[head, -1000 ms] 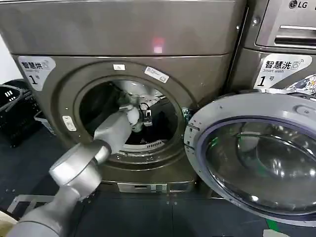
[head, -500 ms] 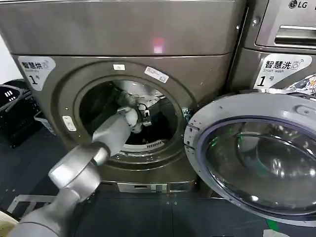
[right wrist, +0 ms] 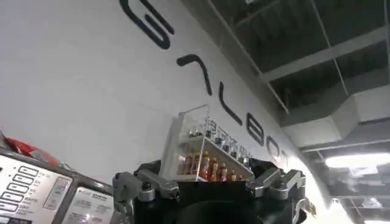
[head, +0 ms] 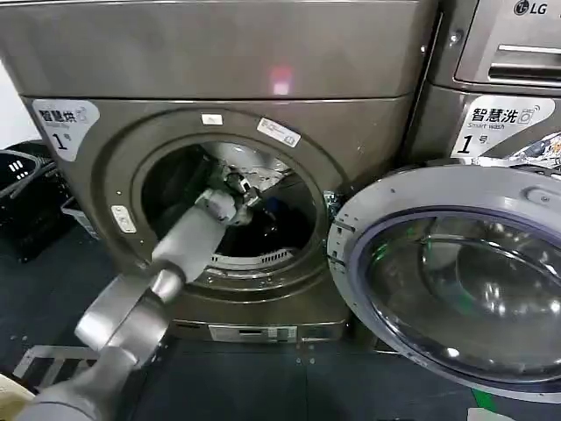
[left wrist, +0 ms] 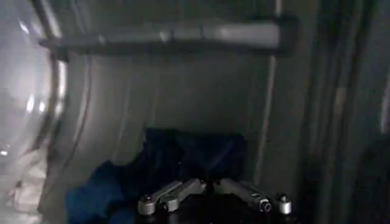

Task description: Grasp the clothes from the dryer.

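Observation:
The dryer (head: 219, 61) is a big grey-brown front-loader, and its round door (head: 456, 281) is swung open to the right. My left arm reaches through the porthole, with the left gripper (head: 244, 191) inside the drum. In the left wrist view the clothes (left wrist: 183, 158) lie low in the drum as a dark navy-blue heap, with a pale patch (left wrist: 21, 185) beside it. The left gripper (left wrist: 210, 204) is shut on the blue fabric and holds it. My right gripper (right wrist: 207, 195) is open, parked off to the side and pointing up at a white wall.
The open glass door fills the lower right and juts toward me. A second machine (head: 508, 53) with an LG logo stands to the right. Black baskets (head: 22, 202) sit on the dark floor at the left. A drum paddle (left wrist: 170, 36) runs above the clothes.
My left arm's elbow has dropped toward the lower left, and the gripper has shifted up and to the left inside the drum. The door has not moved.

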Robot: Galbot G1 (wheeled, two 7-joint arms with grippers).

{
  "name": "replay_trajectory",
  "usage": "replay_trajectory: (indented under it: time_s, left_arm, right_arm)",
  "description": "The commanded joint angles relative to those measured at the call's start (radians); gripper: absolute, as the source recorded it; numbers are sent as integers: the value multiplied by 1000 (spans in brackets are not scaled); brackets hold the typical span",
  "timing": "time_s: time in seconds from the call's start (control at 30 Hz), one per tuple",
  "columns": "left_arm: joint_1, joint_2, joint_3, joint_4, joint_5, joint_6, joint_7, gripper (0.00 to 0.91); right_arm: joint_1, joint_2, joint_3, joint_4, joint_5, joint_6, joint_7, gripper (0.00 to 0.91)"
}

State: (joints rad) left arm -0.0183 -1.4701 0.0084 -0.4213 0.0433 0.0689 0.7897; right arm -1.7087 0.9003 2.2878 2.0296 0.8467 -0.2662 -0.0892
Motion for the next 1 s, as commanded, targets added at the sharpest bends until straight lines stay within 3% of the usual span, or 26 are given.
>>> replay_trajectory:
  time_s: [0.03,0.47,0.8,1.0]
  left_arm:
    - [173,17,-164,-186,-165,-85,-274,0]
    - [351,-6,-369,-475,-165,-175,-633,0]
    - [499,-25,-401,-675,-58,-296,-828,0]
    - [523,-50,-398,-680,-40,-293,-862,0]
  right_arm:
    - [-1,3,2,3,0,2,0,907]
    - [-6,0,13,-1,6,12,0,907]
    - [-18,-2,23,-8,1,21,24,907]
    - [-32,-9,44,-22,-2,27,43,907]
